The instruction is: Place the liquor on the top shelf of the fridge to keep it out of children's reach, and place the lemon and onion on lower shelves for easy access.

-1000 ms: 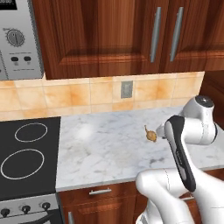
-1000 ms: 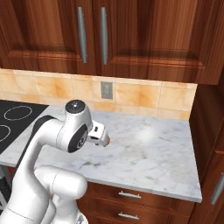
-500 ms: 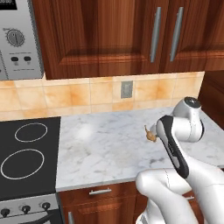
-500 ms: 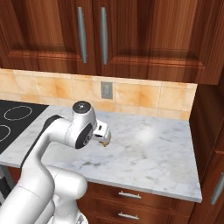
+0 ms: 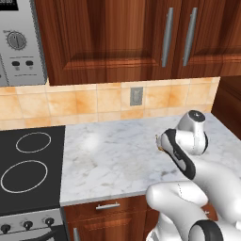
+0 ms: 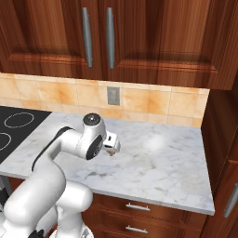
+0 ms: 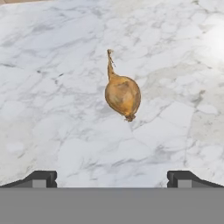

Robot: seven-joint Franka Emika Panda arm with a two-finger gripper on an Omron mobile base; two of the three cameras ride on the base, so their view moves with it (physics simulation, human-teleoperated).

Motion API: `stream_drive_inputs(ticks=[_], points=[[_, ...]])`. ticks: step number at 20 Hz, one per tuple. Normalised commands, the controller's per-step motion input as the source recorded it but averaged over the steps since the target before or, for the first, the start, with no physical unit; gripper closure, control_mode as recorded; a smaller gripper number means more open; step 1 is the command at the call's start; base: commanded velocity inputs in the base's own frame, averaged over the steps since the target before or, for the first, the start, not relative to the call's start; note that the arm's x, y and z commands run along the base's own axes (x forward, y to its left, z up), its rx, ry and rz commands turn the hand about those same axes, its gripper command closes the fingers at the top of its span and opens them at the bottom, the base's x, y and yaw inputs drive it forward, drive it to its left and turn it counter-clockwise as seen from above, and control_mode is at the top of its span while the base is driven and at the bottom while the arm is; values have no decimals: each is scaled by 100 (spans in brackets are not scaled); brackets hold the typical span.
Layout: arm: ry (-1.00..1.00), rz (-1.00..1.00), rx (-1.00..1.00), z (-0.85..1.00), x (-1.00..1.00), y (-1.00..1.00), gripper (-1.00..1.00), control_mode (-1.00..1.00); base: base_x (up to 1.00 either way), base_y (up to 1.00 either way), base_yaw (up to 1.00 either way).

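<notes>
The claw (image 7: 112,178) hangs above the marble tabletop (image 7: 57,109) with its jaws spread wide, nothing between them, and both dark fingertips (image 7: 40,178) peek up at the bottom of the hand view. Dead ahead at twelve o'clock from the claw lies the onion (image 7: 123,95), a tan-brown bulb on its side, thin stem pointing up toward eleven o'clock in that view, well clear of both tips.

Over in the left base view, the black cooktop (image 5: 29,174) sits at nine o'clock, the tabletop (image 5: 113,155) runs across the middle, and the white arm (image 5: 188,141) bends in from four o'clock, hiding most of the onion; just a brown sliver (image 5: 159,145) shows at the arm's left edge. A wall outlet (image 5: 136,96) sits on the tiled backsplash at twelve o'clock, dark wood cabinets (image 5: 117,37) above it.

In the right base view the arm (image 6: 79,144) rises from seven o'clock, the claw (image 6: 111,148) pointing down at the tabletop (image 6: 162,162), the onion (image 6: 111,153) barely visible beneath it.
</notes>
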Motion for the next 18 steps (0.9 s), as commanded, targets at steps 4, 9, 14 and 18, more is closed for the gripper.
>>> stream_drive_inputs(ticks=[4, 9, 14, 18], points=[[0, 0, 0, -29, 38, -14, -100, -100, 0, 0, 0], [0, 0, 0, -27, 36, -12, -100, -100, 0, 0, 0], [0, 0, 0, -25, 34, -2, -100, -100, 0, 0, 0], [0, 0, 0, -21, 34, 0, -100, -100, 0, 0, 0]])
